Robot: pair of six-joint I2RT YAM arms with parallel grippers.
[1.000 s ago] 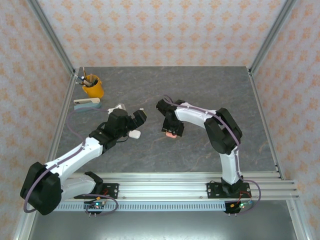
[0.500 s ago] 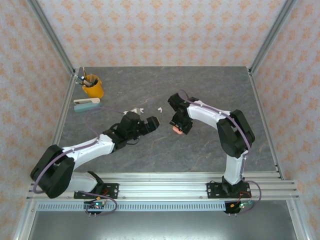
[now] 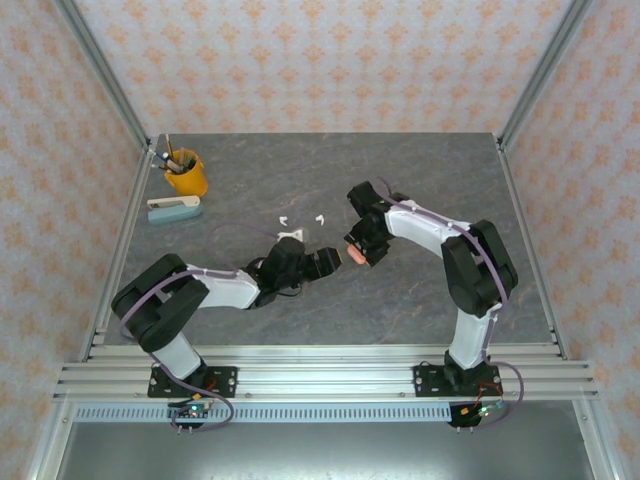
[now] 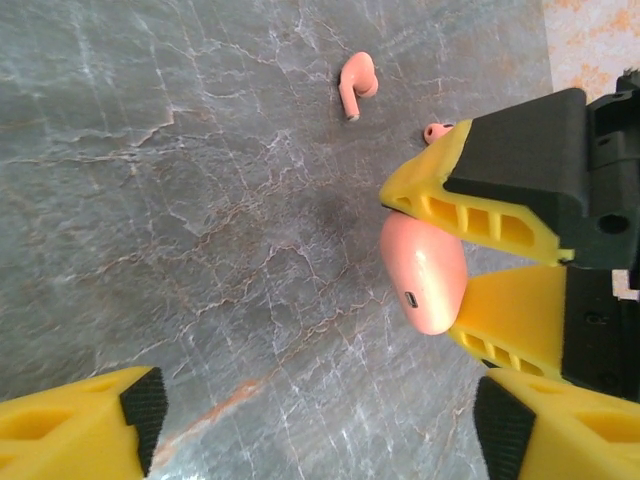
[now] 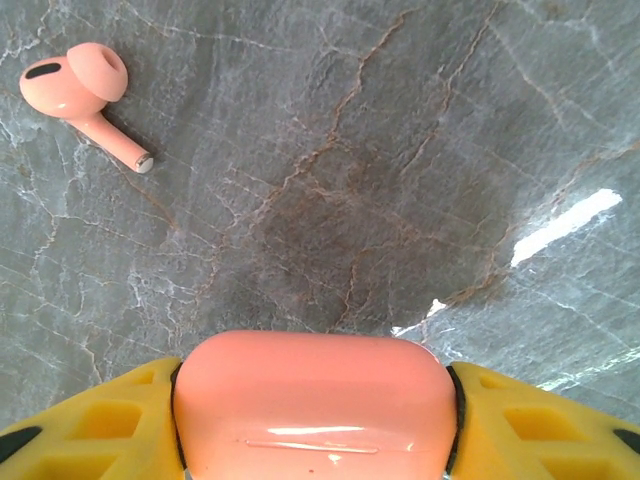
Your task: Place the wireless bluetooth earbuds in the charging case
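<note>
Earbuds (image 3: 320, 217) in white lie loose on the grey marbled table (image 3: 420, 160) in the top view, just behind the white part on the left arm's wrist and well apart from the yellow pen cup (image 3: 186, 175) in the far left corner. Both arms bend in toward the middle. The right gripper (image 3: 358, 247) holds the salmon charging case (image 3: 353, 258) in front of the left gripper (image 3: 330, 260), probably presenting it so the other arm can work on it.

From the left wrist, that arm's yellow ribbed fingers (image 4: 90, 420) stand wide apart with nothing between them, aimed at the case. The case is a smooth, glossy pebble with a small port in its end, pinched across its width. Beyond it a salmon earbud (image 4: 356, 83) lies on its side, a rounded head on a short stem. A second earbud (image 4: 433, 130) peeks out beside the right finger.

From the right wrist, the case sits squeezed between both fingers. Its lid seam faces the camera and looks closed, so opening it seems to be the step in hand. The salmon earbud rests on bare stone, well apart from the case.
</note>
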